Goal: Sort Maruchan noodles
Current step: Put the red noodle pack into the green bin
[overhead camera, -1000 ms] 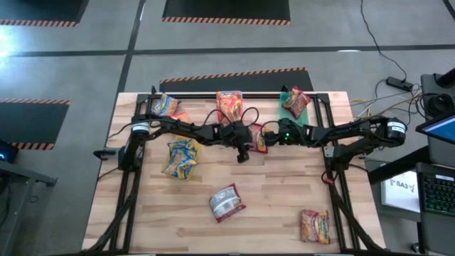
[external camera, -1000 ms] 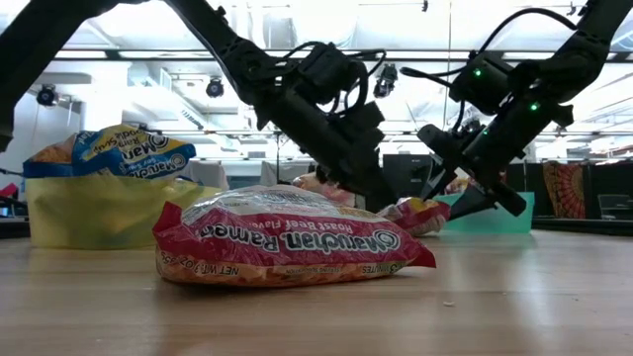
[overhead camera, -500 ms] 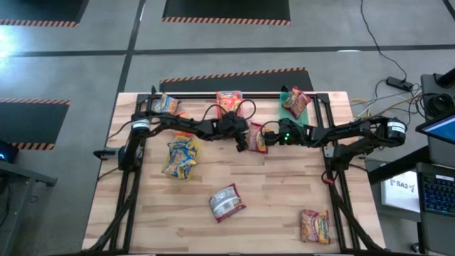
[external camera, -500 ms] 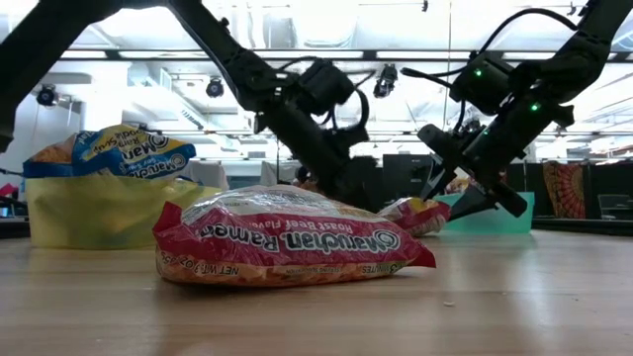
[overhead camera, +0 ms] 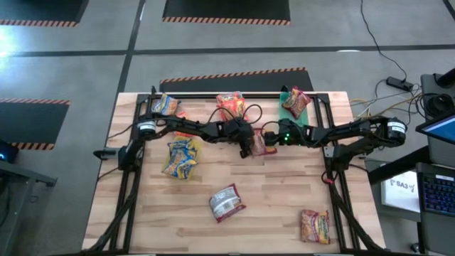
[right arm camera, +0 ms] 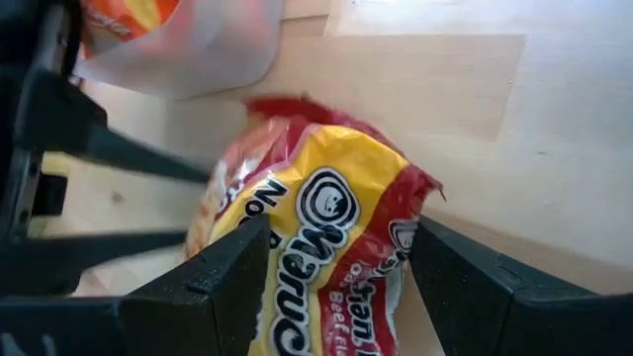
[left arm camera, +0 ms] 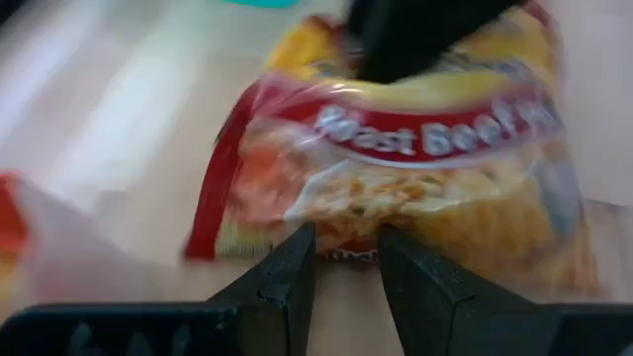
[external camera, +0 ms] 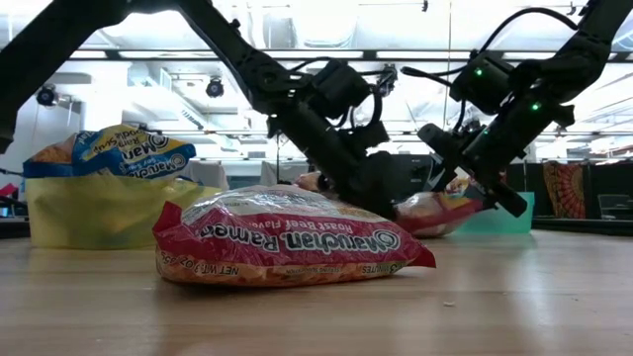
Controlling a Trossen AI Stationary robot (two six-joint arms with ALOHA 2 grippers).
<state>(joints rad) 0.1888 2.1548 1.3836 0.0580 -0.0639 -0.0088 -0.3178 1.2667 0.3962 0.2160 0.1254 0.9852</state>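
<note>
Near the tabletop's far edge, my left gripper (overhead camera: 248, 148) is at the Roast Beef packet's edge, fingers still apart. My right gripper (overhead camera: 265, 137) straddles its other end, fingers wide.

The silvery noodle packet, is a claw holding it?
No, the silvery noodle packet lies alone on the table; both claws are farther back.

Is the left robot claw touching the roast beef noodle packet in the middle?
Touching. In the left wrist view, the left gripper touches the edge of the roast beef noodle packet with its two fingers still apart.
</note>
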